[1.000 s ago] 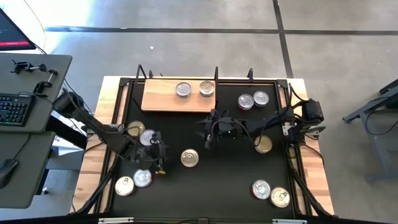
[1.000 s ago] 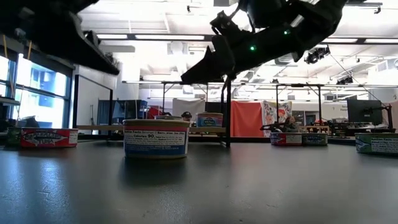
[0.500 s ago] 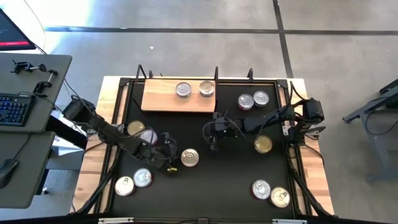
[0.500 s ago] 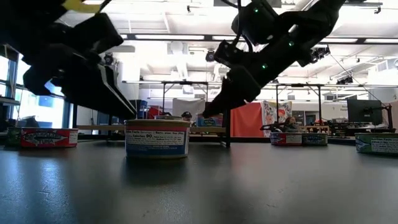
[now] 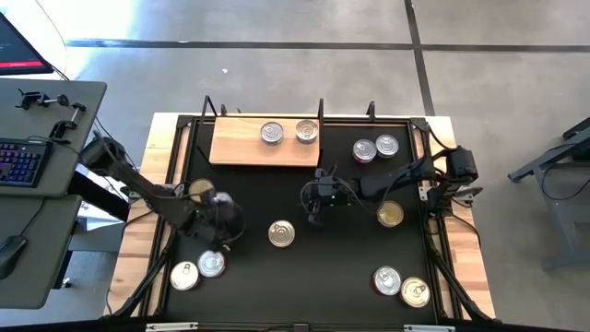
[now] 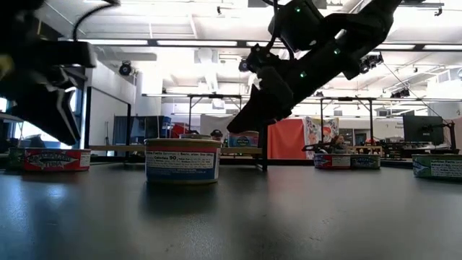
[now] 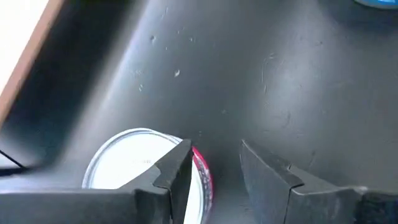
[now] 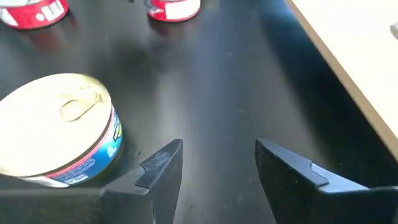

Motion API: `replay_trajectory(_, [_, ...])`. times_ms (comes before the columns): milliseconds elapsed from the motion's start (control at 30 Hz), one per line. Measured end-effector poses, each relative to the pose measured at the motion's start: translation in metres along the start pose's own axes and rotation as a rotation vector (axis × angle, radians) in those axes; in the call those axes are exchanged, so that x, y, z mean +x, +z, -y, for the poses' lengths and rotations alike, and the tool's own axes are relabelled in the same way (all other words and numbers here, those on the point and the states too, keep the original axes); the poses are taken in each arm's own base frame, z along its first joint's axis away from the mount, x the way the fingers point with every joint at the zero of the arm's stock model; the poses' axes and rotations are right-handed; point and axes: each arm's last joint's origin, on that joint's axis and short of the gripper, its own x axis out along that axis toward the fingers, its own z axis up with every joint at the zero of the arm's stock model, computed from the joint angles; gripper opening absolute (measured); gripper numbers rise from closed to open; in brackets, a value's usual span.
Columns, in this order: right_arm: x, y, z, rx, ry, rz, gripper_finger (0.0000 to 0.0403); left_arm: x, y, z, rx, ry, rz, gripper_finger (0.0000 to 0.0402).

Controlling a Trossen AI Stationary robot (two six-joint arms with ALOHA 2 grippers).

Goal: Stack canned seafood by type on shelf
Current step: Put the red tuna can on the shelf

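Cans (image 5: 281, 234) untouched; both tools (image 5: 314, 210) (fingers apart, empty) hover over mat (image 5: 332, 267).

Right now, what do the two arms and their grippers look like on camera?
Both arms are dark, jointed and slim, with black cables running along them. The left gripper and right gripper each have two matte dark-grey, angular, wedge-shaped fingers. In the low view small green lights glow on the right arm.
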Motion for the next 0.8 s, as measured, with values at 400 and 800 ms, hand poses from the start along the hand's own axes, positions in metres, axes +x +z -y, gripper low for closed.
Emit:
replay_trajectory(400, [0.000,-0.004,-0.019,-0.050,0.028,-0.003,0.0192,0.009,-0.045,-0.003,0.008,0.094,0.126,0.0126])
replay_trajectory(800, [0.001,0.001,-0.013,-0.066,-0.001,0.041,0.0192,0.020,-0.055,-0.004,0.031,0.050,0.144,0.0062])
